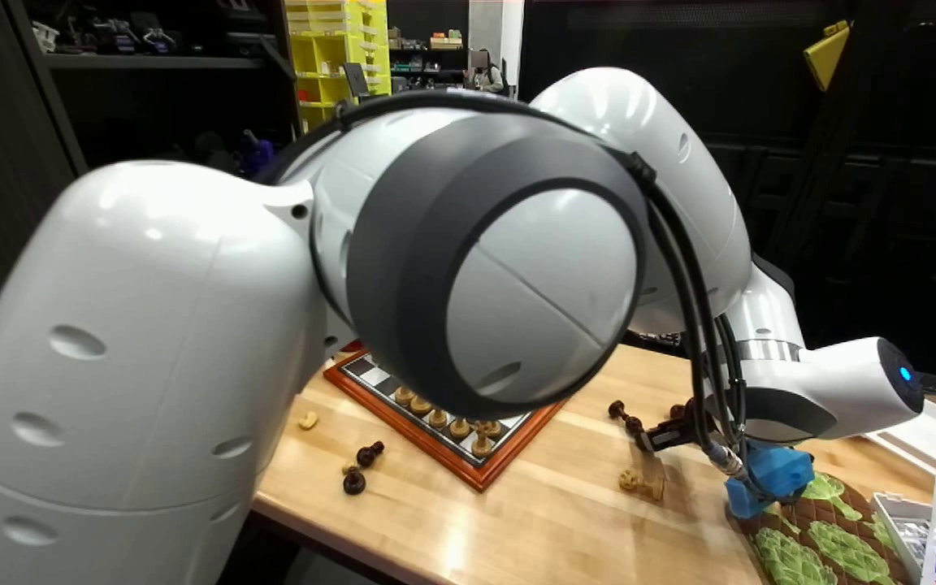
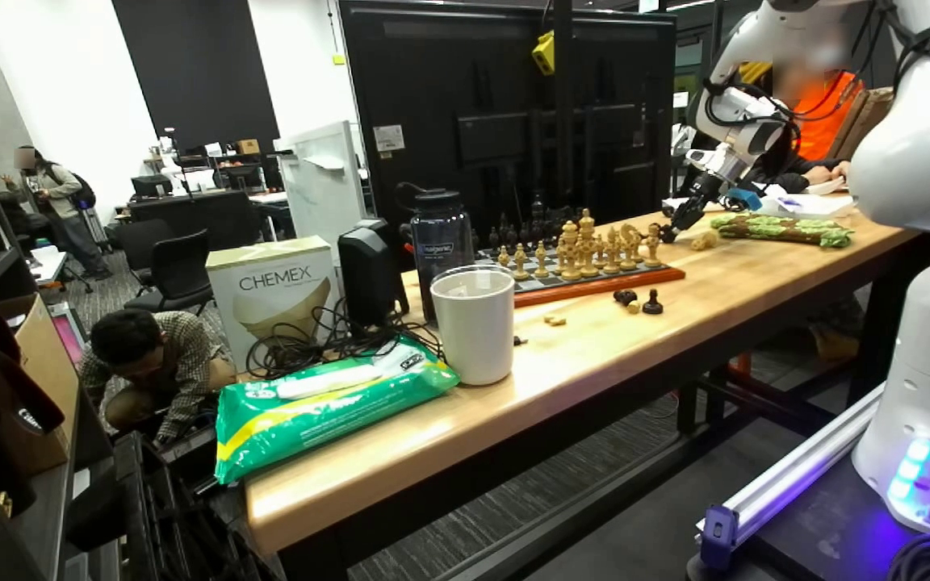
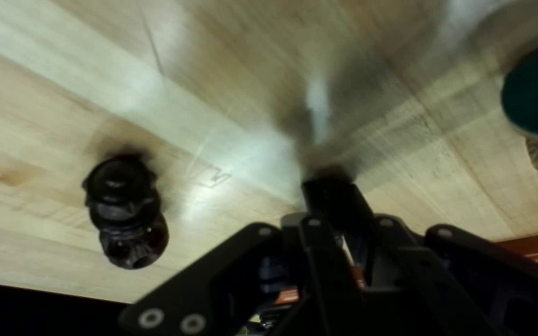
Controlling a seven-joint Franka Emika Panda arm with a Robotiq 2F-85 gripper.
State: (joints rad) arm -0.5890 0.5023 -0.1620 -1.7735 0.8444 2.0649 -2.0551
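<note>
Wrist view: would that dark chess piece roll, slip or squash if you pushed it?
The dark piece might roll, since its body looks rounded. It could slip a little, because its surface looks glossy. It probably won't squash, as its ridged shape looks hard.

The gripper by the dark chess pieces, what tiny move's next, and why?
Maybe rise straight up a little to check: in the wrist view the gripper looks shut, low over the table, and I can't tell whether it pinches anything. The dark chess piece there is apart from it.

Dark chess piece glossy; tabletop smooth wood.
</note>
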